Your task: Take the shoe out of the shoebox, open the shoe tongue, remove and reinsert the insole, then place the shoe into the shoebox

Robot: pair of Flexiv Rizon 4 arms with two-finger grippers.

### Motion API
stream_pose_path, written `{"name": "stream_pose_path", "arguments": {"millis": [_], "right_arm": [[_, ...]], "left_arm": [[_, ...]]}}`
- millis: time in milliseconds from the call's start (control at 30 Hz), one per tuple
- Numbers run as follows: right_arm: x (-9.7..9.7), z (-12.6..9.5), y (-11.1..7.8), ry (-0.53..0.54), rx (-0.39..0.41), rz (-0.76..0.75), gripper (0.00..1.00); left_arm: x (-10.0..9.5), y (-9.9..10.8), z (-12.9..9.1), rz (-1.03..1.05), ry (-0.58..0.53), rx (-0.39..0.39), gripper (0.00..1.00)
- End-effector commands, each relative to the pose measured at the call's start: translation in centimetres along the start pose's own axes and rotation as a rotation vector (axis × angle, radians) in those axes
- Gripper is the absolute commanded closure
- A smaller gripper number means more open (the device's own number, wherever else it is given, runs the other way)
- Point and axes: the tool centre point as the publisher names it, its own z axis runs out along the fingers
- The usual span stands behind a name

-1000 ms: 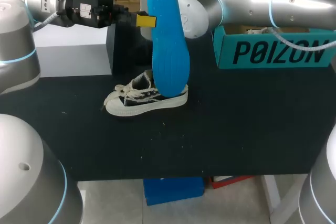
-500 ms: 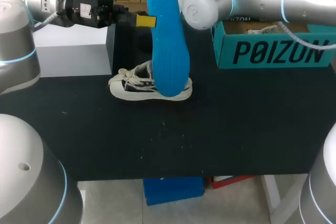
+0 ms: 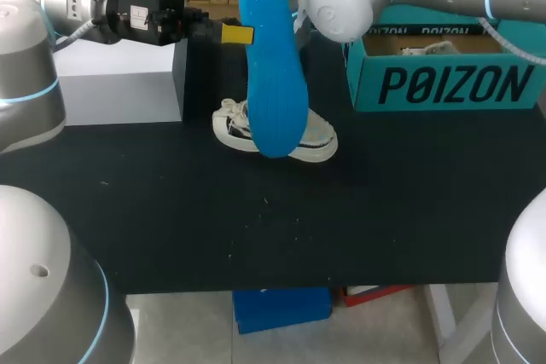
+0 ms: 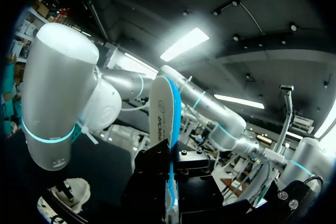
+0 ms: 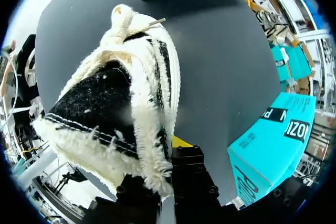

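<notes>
Right wrist view, shoe (image 5: 121,98) in right pincer (image 5: 165,153)

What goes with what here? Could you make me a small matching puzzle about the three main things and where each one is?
Things:
1. insole
2. shoe
3. shoebox

Places:
a. held in the right gripper
b. standing at the far right, open
c. held upright in the left gripper

Pairs: 1-c, 2-a, 3-b
</notes>
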Motion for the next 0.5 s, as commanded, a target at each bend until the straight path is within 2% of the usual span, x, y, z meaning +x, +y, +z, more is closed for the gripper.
{"name": "stream_pose_path", "arguments": {"millis": [33, 300, 500], "right_arm": [[0.3, -0.9, -0.8, -0.044, 0.089, 0.526, 1.00], [1.2, -1.8, -2.3, 0.005, 0.056, 0.902, 1.00], [2.1, -2.2, -2.5, 0.037, 0.018, 1.109, 1.00]], "left_arm": [[-0.1, 0.1, 0.2, 0.001, -0.003, 0.002, 1.00], [-0.1, 0.1, 0.2, 0.001, -0.003, 0.002, 1.00], [-0.1, 0.1, 0.2, 0.001, -0.003, 0.002, 1.00]]}}
